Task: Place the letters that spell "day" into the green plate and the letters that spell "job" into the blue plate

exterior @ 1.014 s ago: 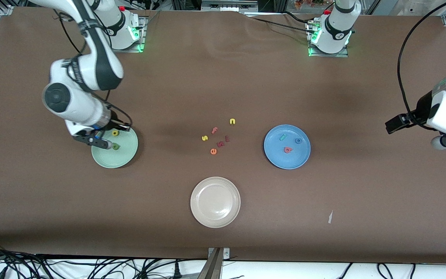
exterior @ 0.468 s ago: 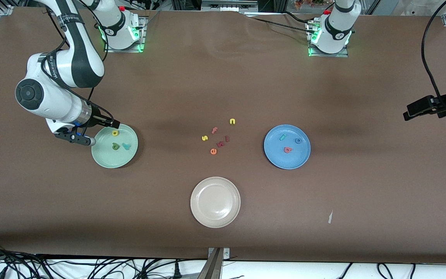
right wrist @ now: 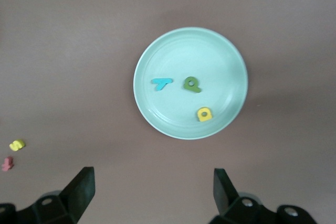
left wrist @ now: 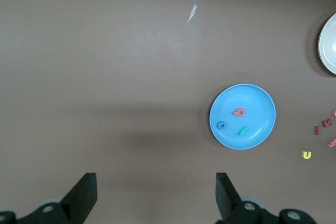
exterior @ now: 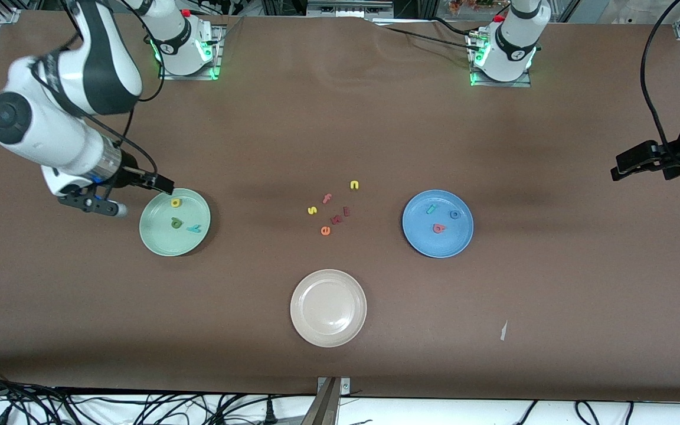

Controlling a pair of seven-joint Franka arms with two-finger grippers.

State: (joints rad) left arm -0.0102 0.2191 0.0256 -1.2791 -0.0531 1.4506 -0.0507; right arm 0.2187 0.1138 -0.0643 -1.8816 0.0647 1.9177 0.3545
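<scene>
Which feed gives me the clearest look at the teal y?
Right wrist view: the teal y lies unobstructed in the green plate, seen from directly above. Front view shows it tiny. Left wrist view misses it.

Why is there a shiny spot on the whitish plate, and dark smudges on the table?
In the front view, the beige plate glints near its lower middle from overhead light; soft dark bands on the table are arm shadows. In the left wrist view, a blurry shadow lies beside the blue plate. In the right wrist view, the green plate looks evenly lit.
</scene>
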